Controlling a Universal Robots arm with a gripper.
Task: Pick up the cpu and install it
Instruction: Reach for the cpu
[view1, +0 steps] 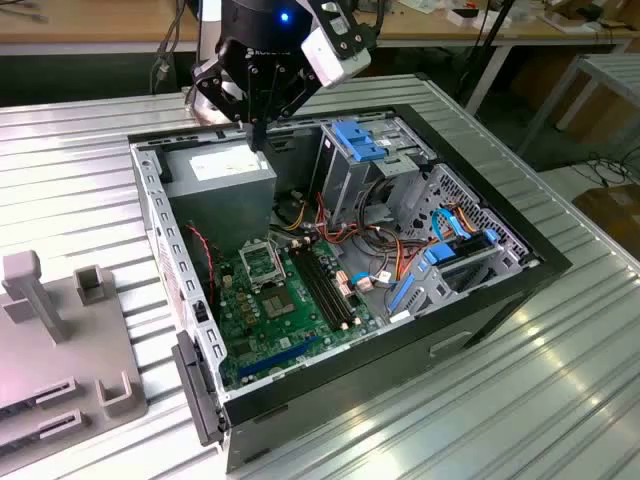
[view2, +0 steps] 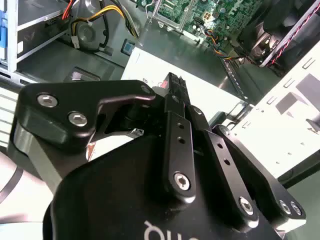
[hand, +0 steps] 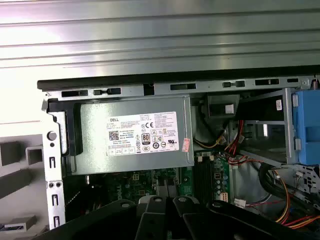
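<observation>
Pincer (view1: 258, 140) hangs over the power supply (view1: 225, 168), fingers looking pressed together; can't tell where the cpu is or whether it's pinched; socket (view1: 262, 262) looks unfilled, so install looks not done.

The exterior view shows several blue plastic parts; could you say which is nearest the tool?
The blue bracket atop the drive cage, beside the tool; some others lie toward the exterior view's right.

In the second wrist view the claw (view2: 175, 85) covers much of the grey box (view2: 195, 52). The worktop (view1: 560, 380) is cut off by the exterior view's edges.
</observation>
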